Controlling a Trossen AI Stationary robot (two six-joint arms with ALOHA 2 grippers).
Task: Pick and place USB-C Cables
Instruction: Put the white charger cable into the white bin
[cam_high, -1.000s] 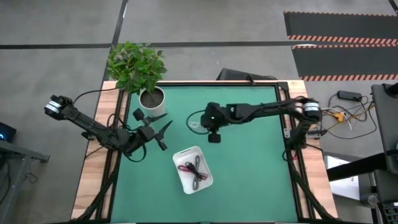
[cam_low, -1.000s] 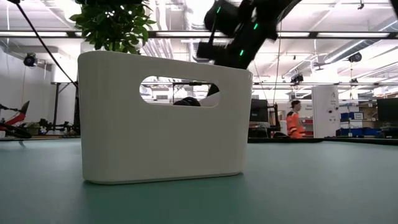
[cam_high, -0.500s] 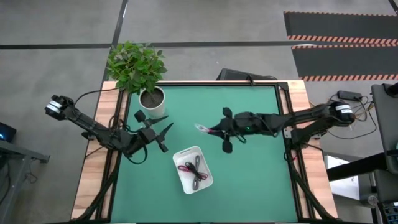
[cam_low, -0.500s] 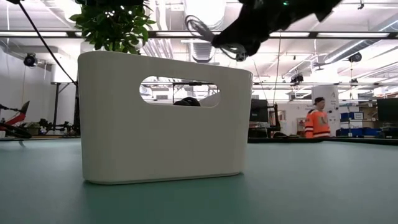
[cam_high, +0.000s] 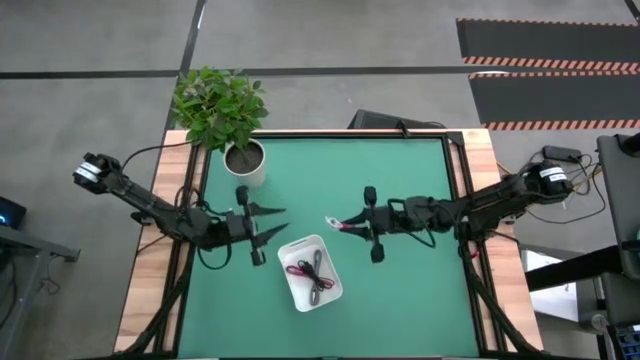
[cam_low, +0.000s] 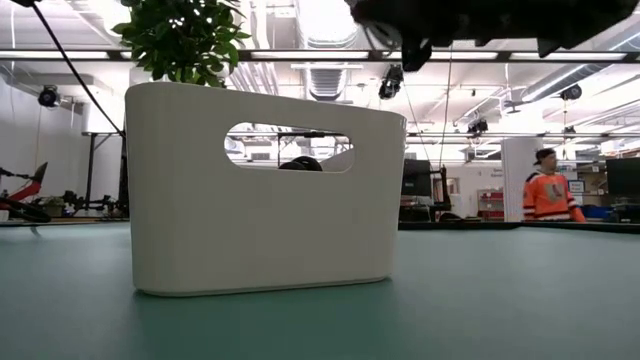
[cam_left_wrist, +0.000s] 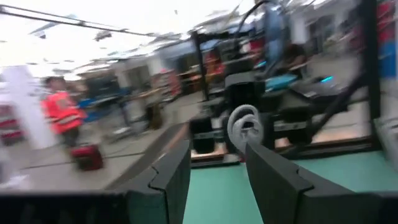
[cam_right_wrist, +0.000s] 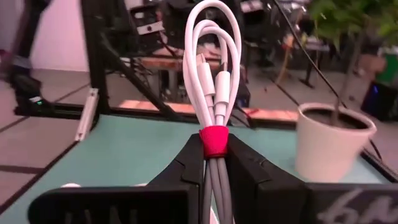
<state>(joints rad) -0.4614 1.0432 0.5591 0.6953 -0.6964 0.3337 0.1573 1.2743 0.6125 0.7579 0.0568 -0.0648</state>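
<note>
the white looped usb-c cable bundle with a red band (cam_right_wrist: 213, 93) sits pinched at that band between the closed fingers of the right gripper (cam_high: 345, 223), held above the green table just beside the white rounded plastic tray (cam_high: 296, 278), probably for dropping in. its long axis runs straight out past the fingertips, loop foremost. the left gripper (cam_high: 268, 224) moves spread open, empty, near the tray.

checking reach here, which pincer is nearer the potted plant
Left. In the high view the left pincer sits just below and beside the potted plant, open. The right pincer, shut on the white cable, is farther out toward the table's middle.
</note>
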